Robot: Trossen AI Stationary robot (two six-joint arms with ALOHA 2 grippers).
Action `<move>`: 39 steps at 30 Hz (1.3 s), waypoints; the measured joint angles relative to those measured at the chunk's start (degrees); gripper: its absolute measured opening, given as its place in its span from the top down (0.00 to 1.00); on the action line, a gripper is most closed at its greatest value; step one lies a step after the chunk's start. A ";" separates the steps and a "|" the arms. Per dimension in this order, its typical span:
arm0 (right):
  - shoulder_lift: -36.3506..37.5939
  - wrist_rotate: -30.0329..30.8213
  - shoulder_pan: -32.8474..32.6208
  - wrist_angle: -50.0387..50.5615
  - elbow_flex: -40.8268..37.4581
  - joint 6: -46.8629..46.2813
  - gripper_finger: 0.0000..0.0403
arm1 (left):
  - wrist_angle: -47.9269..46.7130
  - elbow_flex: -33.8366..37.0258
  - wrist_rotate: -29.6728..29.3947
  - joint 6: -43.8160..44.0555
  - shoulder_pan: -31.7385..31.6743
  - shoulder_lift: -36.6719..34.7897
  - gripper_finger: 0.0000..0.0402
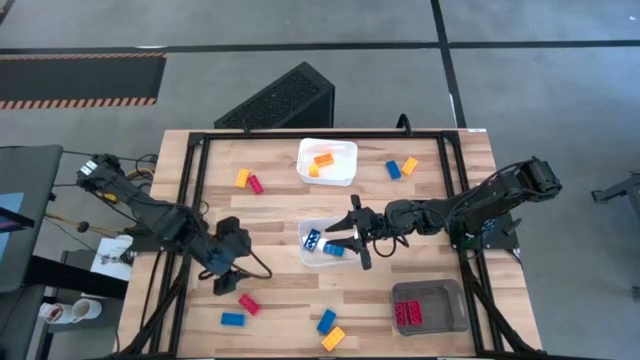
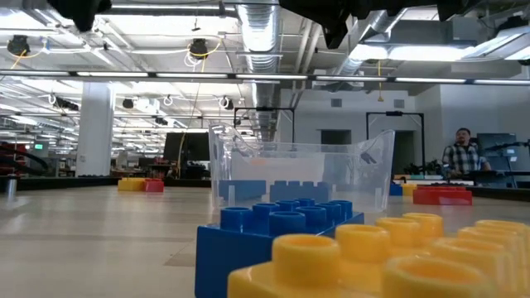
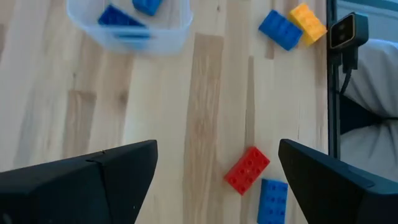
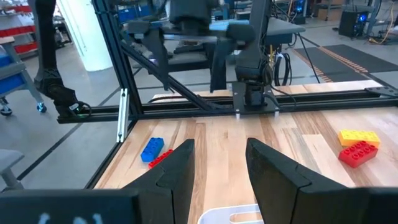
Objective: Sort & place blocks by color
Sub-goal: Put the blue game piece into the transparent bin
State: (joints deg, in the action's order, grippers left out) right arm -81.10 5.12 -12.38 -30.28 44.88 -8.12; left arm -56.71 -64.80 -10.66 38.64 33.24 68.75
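Your left end effector [image 1: 228,262] is wide open and holding nothing, hovering over bare tabletop [image 1: 280,310] near the front left, with a red block [image 3: 247,170] and a blue block [image 3: 272,200] close together just ahead of it. Right end effector [image 1: 352,240] sits over the clear tray [image 1: 303,258], fingers partly apart, nothing visibly between them in its wrist view. Sorting looks about half done: two blue blocks [image 1: 322,244] in the clear tray, orange ones in the white tray [image 1: 340,176], red ones in the grey tray [image 1: 450,310]. Loose ones remain: a yellow/red pair at the back left [image 1: 249,181], a blue/yellow pair at the back right [image 1: 401,168], and a blue/yellow pair at the front [image 1: 329,329]. Main risk: because the red and blue are close together, closing on one can drag or pinch the other, so you'd carry the wrong colour along. Come down centred on a single block and align with its long sides. Second risk: both arms converging on the middle tray, so keep the right one clear if you bring blue there.
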 joint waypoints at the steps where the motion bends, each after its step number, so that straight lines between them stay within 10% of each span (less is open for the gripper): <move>1: 0.00 -0.01 0.00 0.11 0.00 -0.03 0.59 | -0.20 -0.83 -0.87 -0.66 0.26 0.55 0.21; 22: 0.02 -0.03 -0.33 3.71 0.00 -2.10 0.59 | -1.66 -1.33 0.21 -3.40 1.62 17.85 0.21; 39: 0.02 -0.08 -0.33 4.30 0.00 -2.38 0.59 | 4.20 2.37 -4.58 -1.05 7.32 18.08 0.21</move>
State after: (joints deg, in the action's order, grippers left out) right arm -81.08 5.04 -12.71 -25.98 44.88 -10.50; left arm -52.51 -62.43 -15.24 37.59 40.56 86.83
